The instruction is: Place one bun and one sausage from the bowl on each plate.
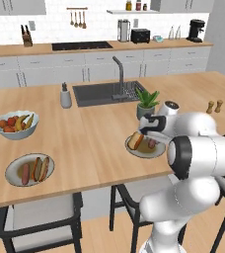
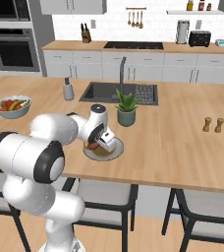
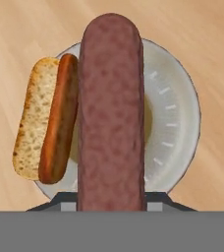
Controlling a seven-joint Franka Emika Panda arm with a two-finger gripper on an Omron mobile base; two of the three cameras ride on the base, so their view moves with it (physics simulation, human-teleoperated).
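Gripper [image 3: 111,206] pinching sausage [image 3: 111,113] over plate [image 3: 175,123], bun [image 3: 45,120] already on it. Step: sausage drop-off. Next: lower beside bun, let go.

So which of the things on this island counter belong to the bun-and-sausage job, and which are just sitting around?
Job:
gripper, shut on sausage
bun
near plate
bowl

Lying about:
fruit bowl
potted plant
soap dispenser
salt and pepper shakers
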